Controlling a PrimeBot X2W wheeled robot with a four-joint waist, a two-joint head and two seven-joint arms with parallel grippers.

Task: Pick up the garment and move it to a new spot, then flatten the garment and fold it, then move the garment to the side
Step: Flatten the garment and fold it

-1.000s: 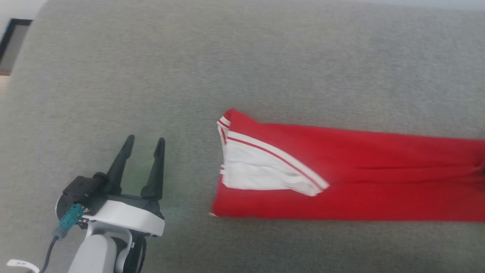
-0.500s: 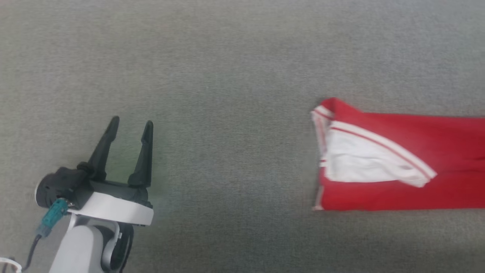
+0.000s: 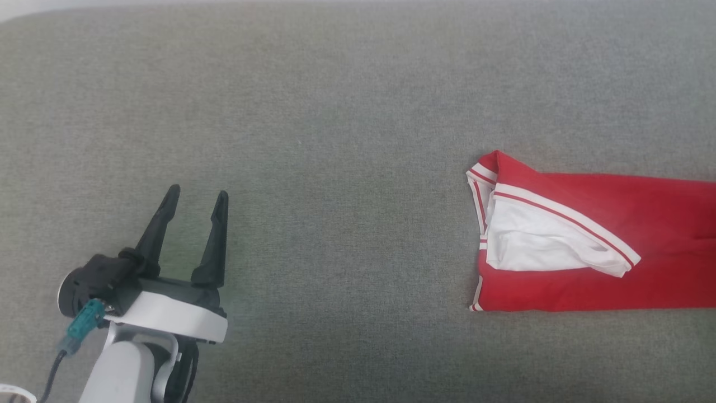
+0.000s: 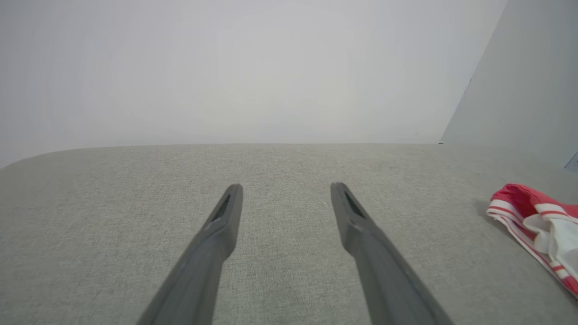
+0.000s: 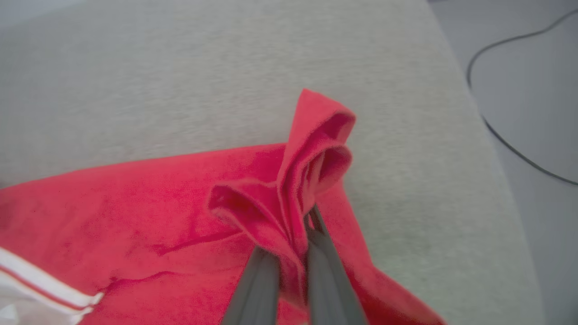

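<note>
The garment is a red jersey with a white sleeve and striped trim, folded into a long strip on the grey surface at the right of the head view; its collar end peeks in at the right of the left wrist view. My left gripper hovers open over bare cloth far left of it, fingers spread with nothing between. My right gripper is shut on a bunched red fold of the garment near its far end.
A grey fabric surface spreads under everything, with wide bare room between my left gripper and the garment. Its right edge drops to a floor where a dark cable lies. A pale wall rises behind.
The garment has been pulled right, so it now sits further right in the view than one second ago. The left gripper stays open; little has moved in the last half second.
</note>
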